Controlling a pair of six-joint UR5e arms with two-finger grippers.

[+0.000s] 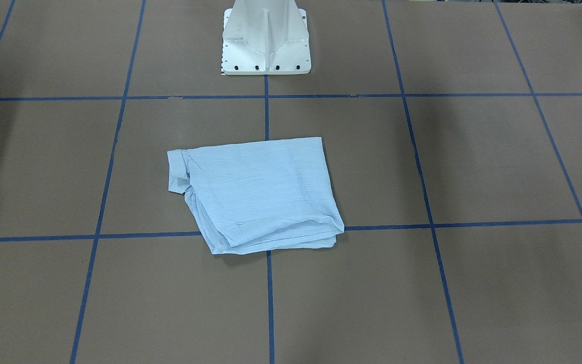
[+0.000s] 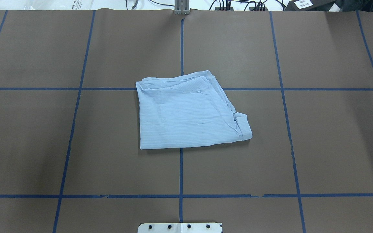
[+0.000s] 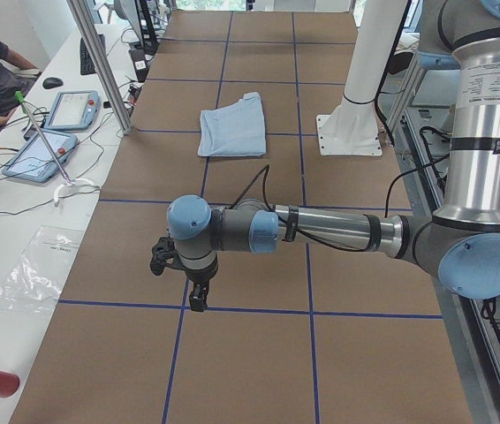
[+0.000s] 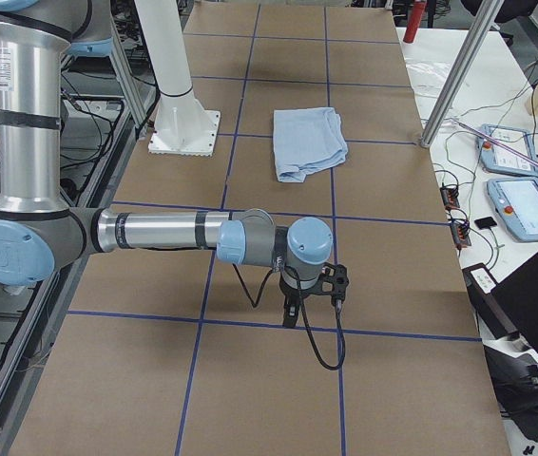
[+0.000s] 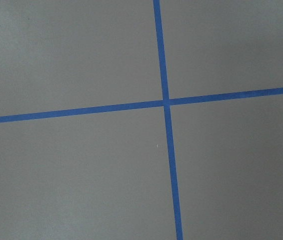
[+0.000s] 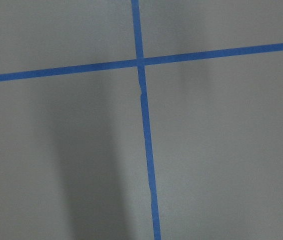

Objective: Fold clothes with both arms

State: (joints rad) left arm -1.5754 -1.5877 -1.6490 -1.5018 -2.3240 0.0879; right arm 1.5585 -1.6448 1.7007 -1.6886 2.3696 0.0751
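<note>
The shirt (image 2: 186,113) lay folded into a rough square, collar, buttons and sleeves all tucked out of sight, with only a small flap poking out at one corner. It sat on the tabletop (image 2: 76,145) well apart from both hands, near the white pedestal (image 1: 265,45). The left hand (image 3: 199,300) and right hand (image 4: 293,313) showed only in side views, pointing down. I cannot tell whether either was released or clenched. The wrist cameras caught just blue tape (image 5: 164,102).

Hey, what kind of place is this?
Probably a robotics lab: a table gridded with blue tape, the left arm, the right arm, and teach pendants on a side bench.
</note>
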